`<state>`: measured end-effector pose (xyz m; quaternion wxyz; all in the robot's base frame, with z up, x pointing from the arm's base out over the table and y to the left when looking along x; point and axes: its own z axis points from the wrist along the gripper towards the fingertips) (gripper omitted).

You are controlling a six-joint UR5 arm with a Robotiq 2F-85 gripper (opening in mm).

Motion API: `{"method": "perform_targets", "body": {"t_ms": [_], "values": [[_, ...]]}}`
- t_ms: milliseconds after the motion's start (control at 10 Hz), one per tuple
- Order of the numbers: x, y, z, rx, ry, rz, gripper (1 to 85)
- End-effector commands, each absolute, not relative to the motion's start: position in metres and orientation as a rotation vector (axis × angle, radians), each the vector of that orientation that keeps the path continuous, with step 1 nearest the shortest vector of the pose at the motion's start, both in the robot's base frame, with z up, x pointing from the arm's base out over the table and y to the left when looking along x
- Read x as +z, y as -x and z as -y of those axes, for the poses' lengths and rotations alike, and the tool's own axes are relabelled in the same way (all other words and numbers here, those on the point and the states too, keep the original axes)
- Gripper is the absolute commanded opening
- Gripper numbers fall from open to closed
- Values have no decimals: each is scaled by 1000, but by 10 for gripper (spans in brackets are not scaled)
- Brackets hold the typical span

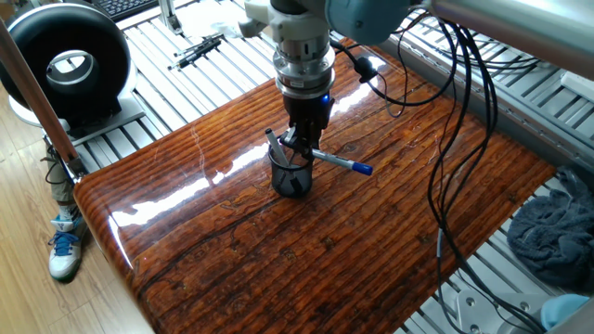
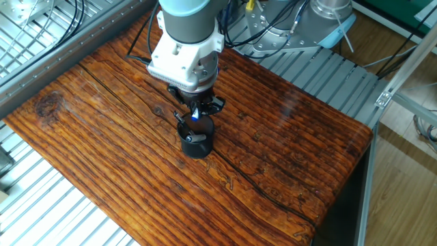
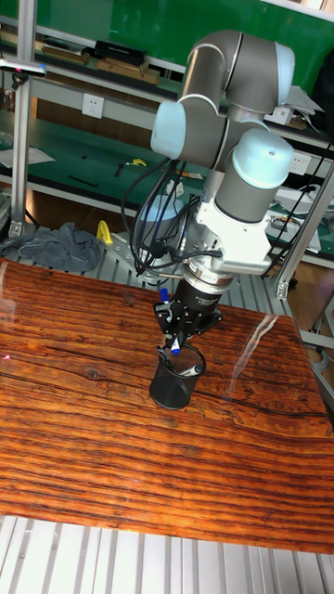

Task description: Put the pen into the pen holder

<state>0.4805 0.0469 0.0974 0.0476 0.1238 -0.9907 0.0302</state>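
The pen holder [image 1: 290, 176] is a small black mesh cup standing near the middle of the wooden table [image 1: 325, 250]; it also shows in the other fixed view [image 2: 196, 141] and in the tall view [image 3: 176, 380]. My gripper [image 1: 303, 141] hangs straight down just over its rim and is shut on the pen [image 1: 342, 163]. The pen lies nearly level, its blue end sticking out to the right past the cup. A pale grey pen [image 1: 275, 145] leans out of the holder on the left.
Cables [image 1: 445, 139] hang from the arm over the table's right side. A black ring-shaped device [image 1: 70, 65] and a black jointed tool [image 1: 195, 51] sit on the metal rails at the back left. Grey cloth [image 1: 557, 232] lies off the right edge.
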Motion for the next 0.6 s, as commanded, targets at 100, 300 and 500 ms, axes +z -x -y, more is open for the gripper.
{"method": "perform_targets", "body": {"t_ms": [100,300,500], "values": [[99,-474,-43,105,-380,2990,13],[99,-477,-44,103,-401,3001,13],[98,-476,-54,43,-386,3007,13]]}}
